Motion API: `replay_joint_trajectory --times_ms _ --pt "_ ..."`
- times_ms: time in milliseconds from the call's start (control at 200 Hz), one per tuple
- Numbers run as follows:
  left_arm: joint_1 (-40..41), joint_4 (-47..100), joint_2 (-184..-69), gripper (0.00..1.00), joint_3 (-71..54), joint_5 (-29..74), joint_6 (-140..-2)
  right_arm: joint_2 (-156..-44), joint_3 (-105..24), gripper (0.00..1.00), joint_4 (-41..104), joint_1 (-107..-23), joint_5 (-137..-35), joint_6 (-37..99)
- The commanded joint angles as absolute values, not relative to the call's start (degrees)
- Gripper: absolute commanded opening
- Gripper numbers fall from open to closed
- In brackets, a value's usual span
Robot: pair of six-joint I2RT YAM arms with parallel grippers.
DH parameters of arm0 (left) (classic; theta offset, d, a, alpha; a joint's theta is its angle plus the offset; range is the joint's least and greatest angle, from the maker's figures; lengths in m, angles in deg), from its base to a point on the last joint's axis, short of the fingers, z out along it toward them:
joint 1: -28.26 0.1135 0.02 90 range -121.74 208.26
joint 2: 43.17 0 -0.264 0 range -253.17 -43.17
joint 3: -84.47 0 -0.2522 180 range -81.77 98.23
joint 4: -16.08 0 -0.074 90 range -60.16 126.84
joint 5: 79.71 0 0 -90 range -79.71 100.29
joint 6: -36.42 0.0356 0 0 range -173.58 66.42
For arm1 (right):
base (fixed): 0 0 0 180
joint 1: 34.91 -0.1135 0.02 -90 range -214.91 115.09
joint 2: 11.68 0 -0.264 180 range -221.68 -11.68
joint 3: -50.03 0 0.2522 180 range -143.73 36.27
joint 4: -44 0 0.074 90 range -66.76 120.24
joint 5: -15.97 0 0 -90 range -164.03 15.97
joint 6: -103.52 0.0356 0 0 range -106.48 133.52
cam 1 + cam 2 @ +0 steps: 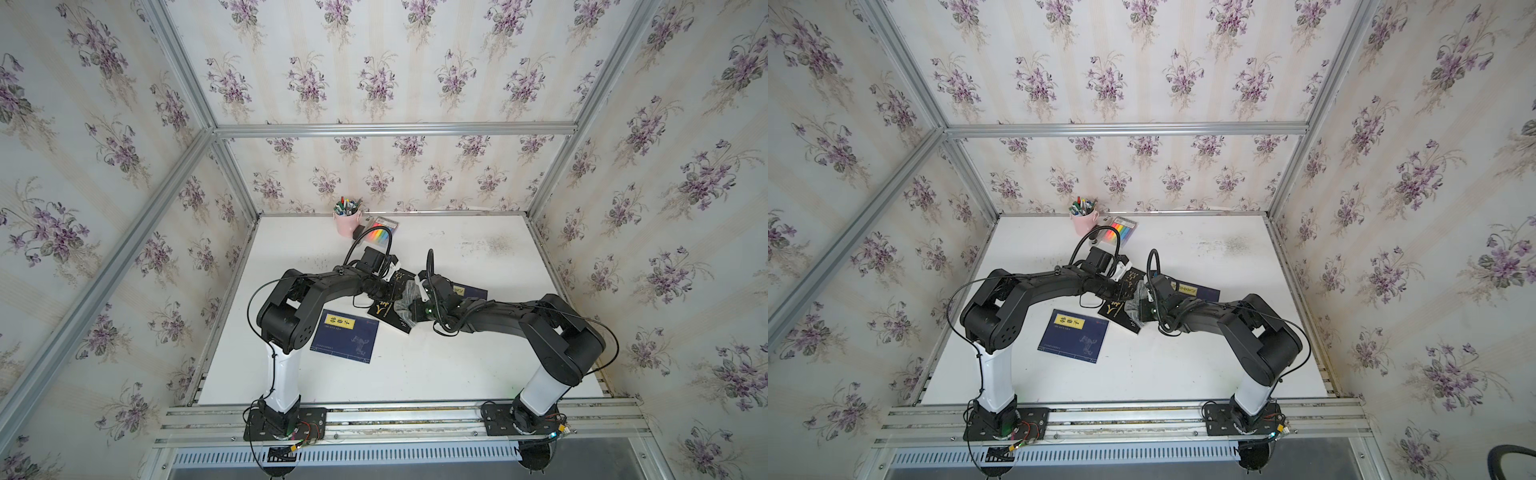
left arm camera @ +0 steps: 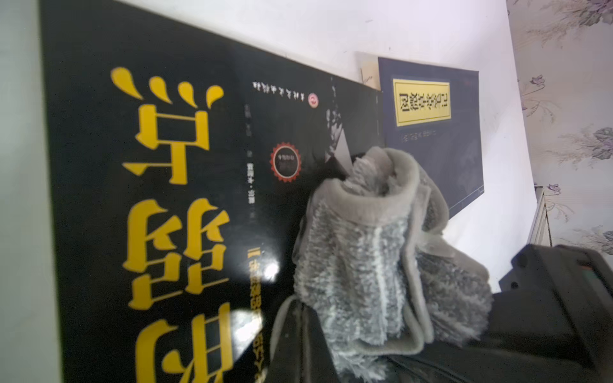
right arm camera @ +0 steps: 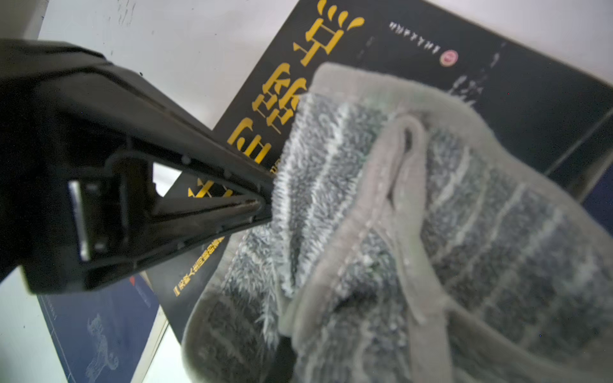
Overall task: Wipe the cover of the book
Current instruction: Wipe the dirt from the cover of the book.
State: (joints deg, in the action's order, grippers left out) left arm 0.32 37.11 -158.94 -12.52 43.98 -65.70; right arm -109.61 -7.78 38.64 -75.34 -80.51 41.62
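The right jaws clamp the bunched grey cloth (image 3: pixel 431 215) onto the black book (image 1: pixel 381 311) lying flat on the surface (image 1: pixel 457 353), its bare cover stretching beyond them, the closed left jaws right beside the cloth.

You're looking at a glossy black softcover book (image 2: pixel 99 232): big yellow-gold characters, small red scalloped seal. Fluffy striped cloth (image 2: pixel 358 272): dark grey bands, thin pale lines, plain taupe hem. Flat navy paperback (image 1: pixel 347 338): yellow title label, faint pale line drawing. Second navy paperback (image 2: pixel 431 159): same yellow label with black characters. Round pink cup (image 1: pixel 345 224), with mixed red, green and white pens. Flat rainbow-striped pack (image 1: pixel 382 233). White counter (image 1: pixel 457 365), dark speckles in patches. Cream-striped wallpaper (image 1: pixel 374 62), repeating purple flower sprigs with grey-green leaves.
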Motion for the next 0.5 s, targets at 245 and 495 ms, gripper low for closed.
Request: replay_joint_trajectory --times_ms 245,495 --pt "1.26 40.31 -153.99 0.0 -15.37 37.75 -66.1 -111.7 -7.32 0.0 26.37 -75.62 -82.53 41.38" --pt "1.92 40.54 -150.46 0.0 -16.04 39.71 -65.48 -111.76 -7.07 0.0 26.56 -75.61 -82.3 41.54"
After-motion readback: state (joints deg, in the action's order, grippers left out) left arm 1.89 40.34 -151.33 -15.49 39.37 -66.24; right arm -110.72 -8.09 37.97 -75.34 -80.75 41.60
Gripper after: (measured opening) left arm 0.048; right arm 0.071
